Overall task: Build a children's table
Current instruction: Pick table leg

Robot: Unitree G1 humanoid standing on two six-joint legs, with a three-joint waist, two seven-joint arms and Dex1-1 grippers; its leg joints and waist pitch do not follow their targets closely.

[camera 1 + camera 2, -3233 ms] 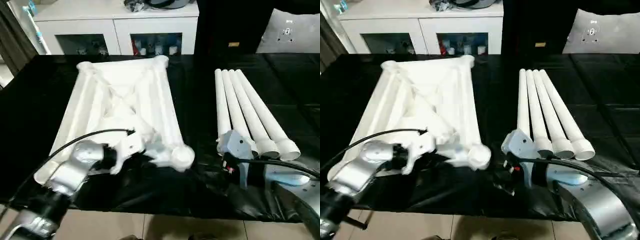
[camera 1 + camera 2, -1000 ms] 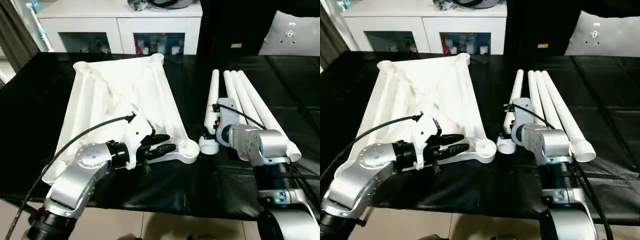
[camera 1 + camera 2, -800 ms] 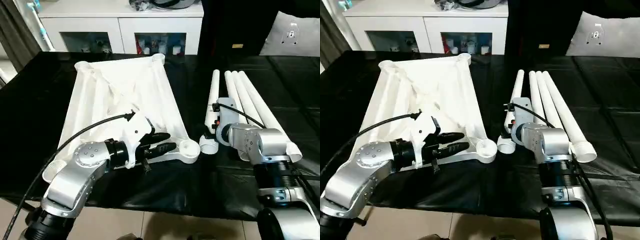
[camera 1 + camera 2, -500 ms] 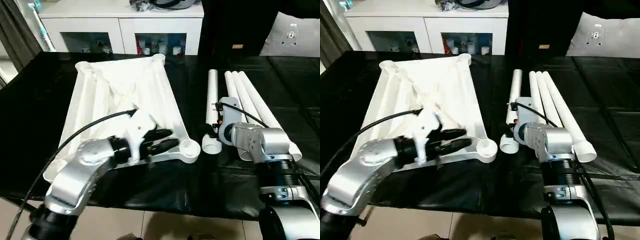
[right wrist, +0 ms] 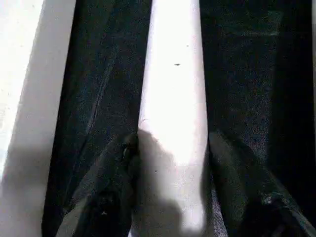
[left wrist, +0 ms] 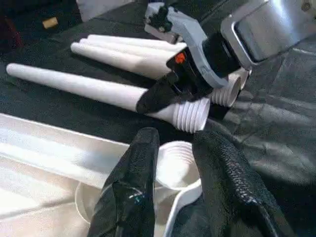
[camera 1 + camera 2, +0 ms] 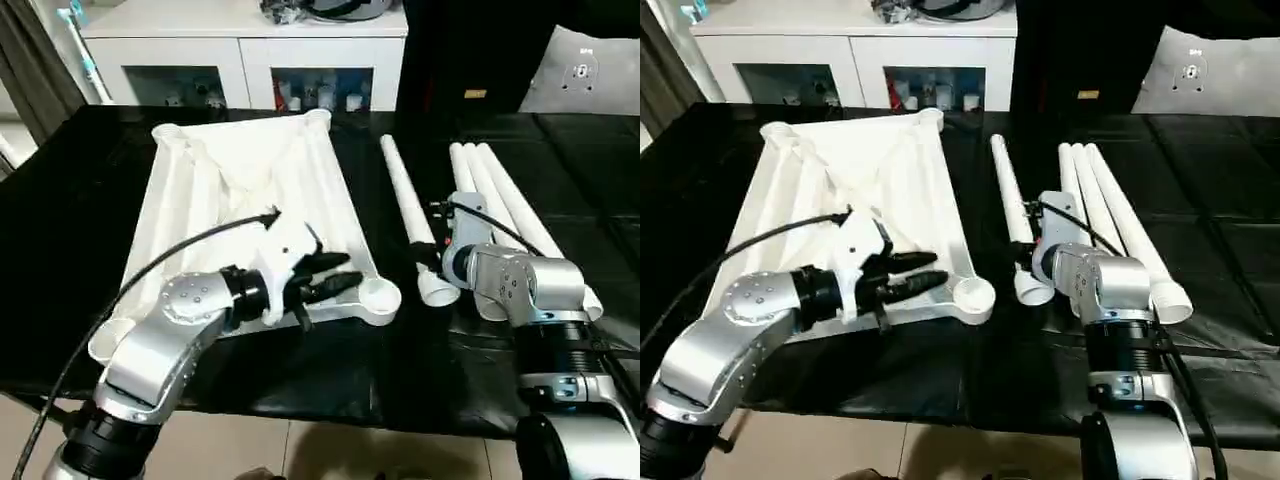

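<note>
Beside the tabletop, right end effector straddles a leg.

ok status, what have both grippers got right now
Left gripper empty, slightly open above tabletop at near corner socket. Right gripper around one leg, angled apart from other three legs. Nothing between leg end and socket.
</note>
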